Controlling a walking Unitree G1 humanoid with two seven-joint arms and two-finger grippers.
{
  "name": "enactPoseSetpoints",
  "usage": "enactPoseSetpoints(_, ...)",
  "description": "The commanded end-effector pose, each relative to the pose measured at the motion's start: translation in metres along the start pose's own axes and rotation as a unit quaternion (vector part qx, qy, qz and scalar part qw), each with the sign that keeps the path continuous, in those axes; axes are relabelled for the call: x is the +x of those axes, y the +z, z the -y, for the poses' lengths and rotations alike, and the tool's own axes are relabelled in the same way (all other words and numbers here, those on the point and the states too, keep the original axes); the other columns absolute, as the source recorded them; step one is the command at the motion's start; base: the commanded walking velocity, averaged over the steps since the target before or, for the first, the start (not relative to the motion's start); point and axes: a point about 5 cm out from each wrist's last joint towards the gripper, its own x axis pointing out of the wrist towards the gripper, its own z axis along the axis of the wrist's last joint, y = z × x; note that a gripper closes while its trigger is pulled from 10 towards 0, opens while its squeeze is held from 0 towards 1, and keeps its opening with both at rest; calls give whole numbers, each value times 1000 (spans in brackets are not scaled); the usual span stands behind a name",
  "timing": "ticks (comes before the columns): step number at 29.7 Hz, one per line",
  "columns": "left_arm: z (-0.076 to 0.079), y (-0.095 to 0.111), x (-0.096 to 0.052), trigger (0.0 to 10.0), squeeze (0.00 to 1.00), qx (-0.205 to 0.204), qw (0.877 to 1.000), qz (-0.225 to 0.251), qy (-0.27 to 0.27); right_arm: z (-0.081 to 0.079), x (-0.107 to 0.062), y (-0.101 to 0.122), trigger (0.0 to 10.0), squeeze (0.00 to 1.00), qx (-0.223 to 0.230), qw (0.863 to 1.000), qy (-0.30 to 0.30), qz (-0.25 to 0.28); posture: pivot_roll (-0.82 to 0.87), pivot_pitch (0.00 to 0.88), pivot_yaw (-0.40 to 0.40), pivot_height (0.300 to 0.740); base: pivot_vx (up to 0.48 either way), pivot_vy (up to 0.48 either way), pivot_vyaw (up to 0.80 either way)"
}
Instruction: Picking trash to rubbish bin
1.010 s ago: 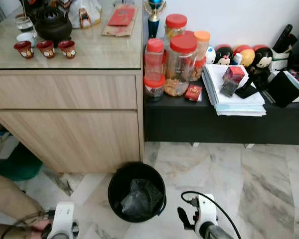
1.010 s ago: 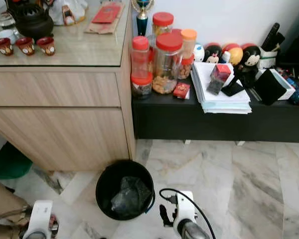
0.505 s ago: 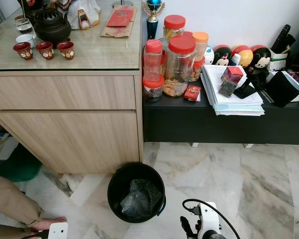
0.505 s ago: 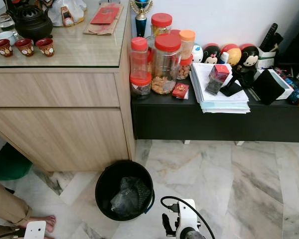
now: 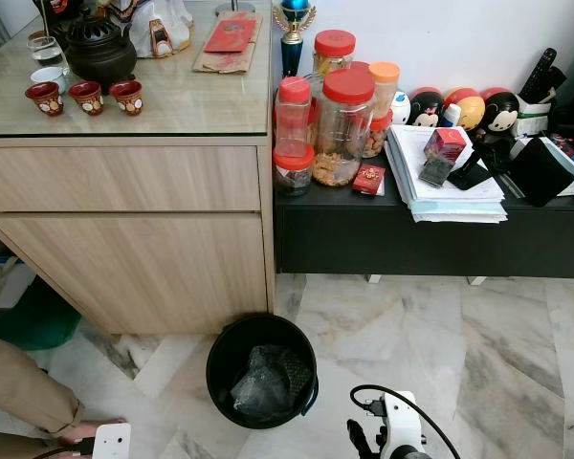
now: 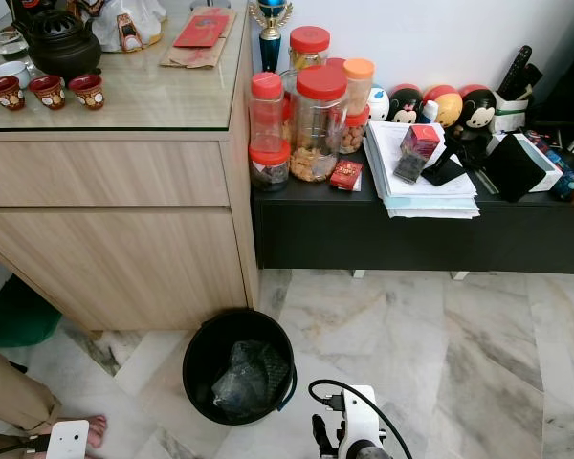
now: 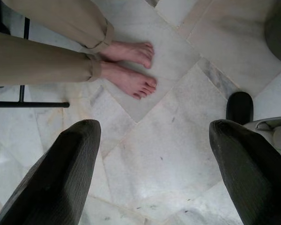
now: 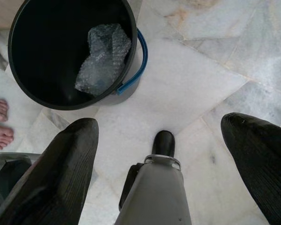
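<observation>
**Bubble wrap lies in the bin, both claws hang open and empty**

A black rubbish bin (image 5: 261, 368) with a blue handle stands on the marble floor (image 5: 478, 344), close to the front corner of the wooden cabinet (image 5: 124, 229). A crumpled piece of bubble wrap (image 8: 102, 56) lies inside it, against the bin's wall on the handle side.

The right claw (image 8: 171, 154) hangs low over the floor beside the bin, fingers spread wide with nothing between them. The left claw (image 7: 152, 168) hangs over bare marble tiles, also spread wide and empty. In its wrist view a person's bare feet (image 7: 131, 65) and tan trouser legs (image 7: 47, 42) stand on the floor ahead of the fingers.

On the cabinet's glass top, toward its far left corner, sit a dark teapot (image 5: 100, 48) and small red cups (image 5: 86, 94). A low black shelf (image 5: 430, 239) adjoins the cabinet's right side; red-lidded jars (image 5: 340, 120) crowd its left end, and a stack of papers (image 5: 445, 182) lies near the middle with a small red box (image 5: 448, 143) on top.
</observation>
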Motion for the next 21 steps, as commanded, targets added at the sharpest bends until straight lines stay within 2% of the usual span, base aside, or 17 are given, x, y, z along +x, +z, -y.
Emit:
enactPoseSetpoints(1, 0, -13, -3, 10000, 0, 6, 1000, -23, 3, 2, -2, -7, 10000, 0, 3, 1000, -4, -12, 74, 158, -15, 740, 0, 0, 0)
enactPoseSetpoints(21, 1, -16, -4, 10000, 0, -1, 1000, -21, 4, 3, -2, -9, 10000, 0, 3, 1000, -5, -16, 77, 174, -26, 740, 0, 0, 0)
